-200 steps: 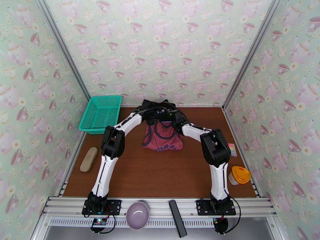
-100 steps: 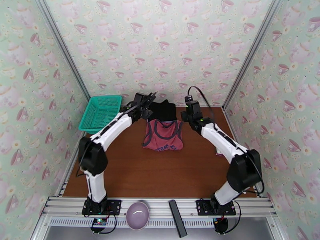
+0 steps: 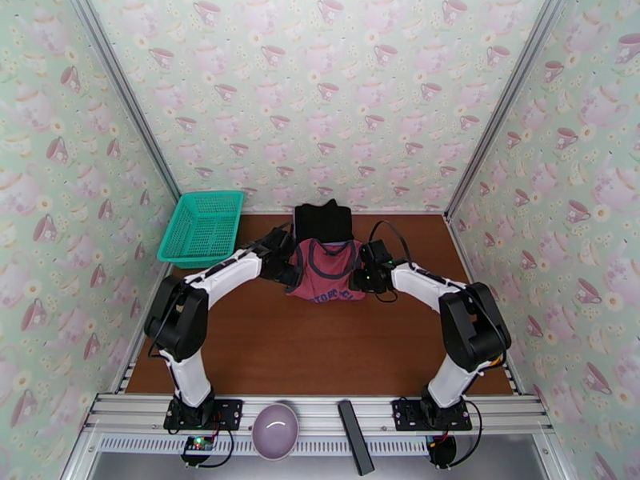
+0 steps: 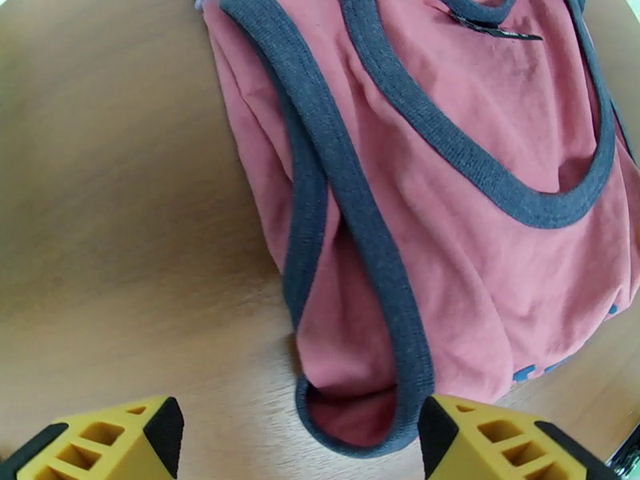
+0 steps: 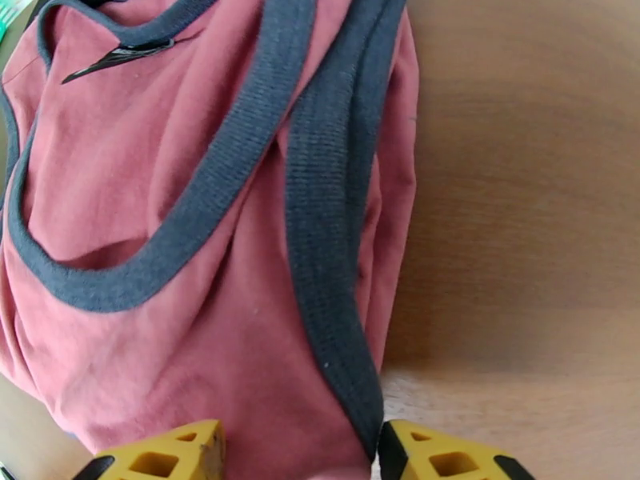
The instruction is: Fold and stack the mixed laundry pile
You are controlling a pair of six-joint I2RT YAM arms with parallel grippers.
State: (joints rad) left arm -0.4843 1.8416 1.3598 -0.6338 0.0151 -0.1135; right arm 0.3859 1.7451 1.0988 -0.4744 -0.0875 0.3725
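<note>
We've lowered both arms, so the dusty-red top (image 3: 326,274) lies between left gripper (image 4: 296,430) and right gripper (image 5: 296,454), each open astride its nearer armhole edge.

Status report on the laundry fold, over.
Left end effector open over red top's left armhole. Right end effector open over its right edge. Black garment lies behind it. Nothing blocking.
</note>
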